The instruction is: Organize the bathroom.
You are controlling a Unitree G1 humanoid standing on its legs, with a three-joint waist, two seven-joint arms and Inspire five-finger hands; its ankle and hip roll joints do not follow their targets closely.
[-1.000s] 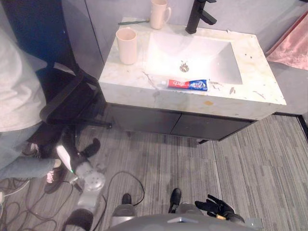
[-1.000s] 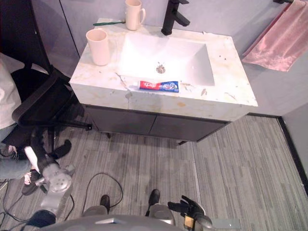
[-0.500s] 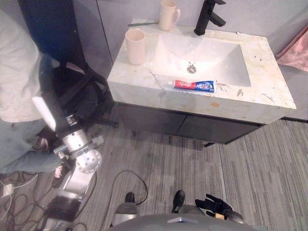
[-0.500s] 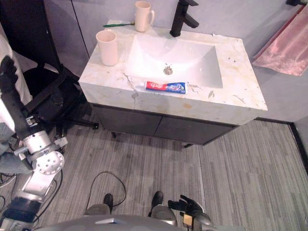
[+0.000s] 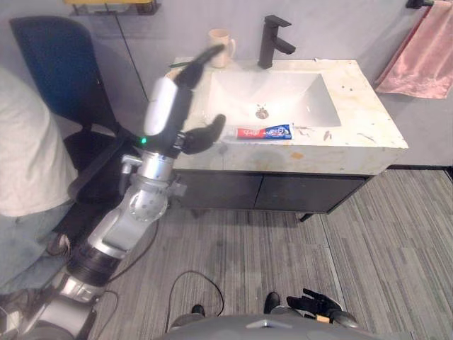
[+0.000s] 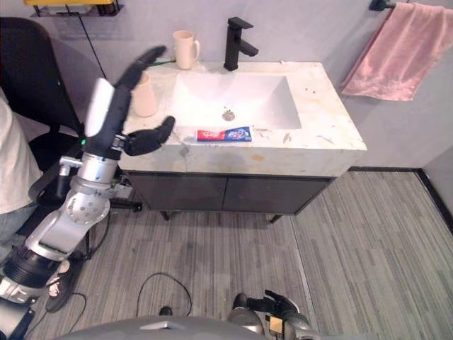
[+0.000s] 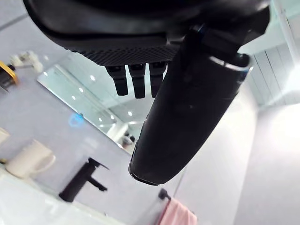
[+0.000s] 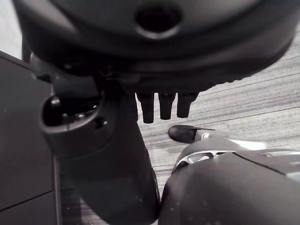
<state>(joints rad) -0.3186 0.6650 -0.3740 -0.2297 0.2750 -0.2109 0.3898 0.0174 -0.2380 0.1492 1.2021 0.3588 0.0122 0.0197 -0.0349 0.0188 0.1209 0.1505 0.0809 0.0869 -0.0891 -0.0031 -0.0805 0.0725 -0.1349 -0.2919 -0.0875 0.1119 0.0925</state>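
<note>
A red and blue toothpaste tube (image 5: 263, 132) lies on the front rim of the marble counter (image 5: 368, 134), just before the white sink (image 5: 283, 95). A pale tumbler (image 6: 145, 95) stands at the counter's left. A handled mug (image 5: 221, 47) sits at the back, with a green toothbrush (image 6: 166, 61) beside it. My left hand (image 6: 106, 113) is raised in front of the counter's left end, open, fingers straight and thumb (image 5: 205, 134) spread toward the tube, holding nothing. My right hand (image 5: 318, 310) hangs low by the floor, open and empty.
A black faucet (image 5: 272, 41) stands behind the sink. A pink towel (image 5: 425, 60) hangs on the wall at the right. A person (image 5: 28, 163) and a dark office chair (image 5: 60, 71) are close on the left. Dark cabinet doors (image 5: 283, 193) sit under the counter.
My left arm has swung up from near the floor to counter height by the tumbler. The whole picture has shifted with the camera. The right hand has stayed put.
</note>
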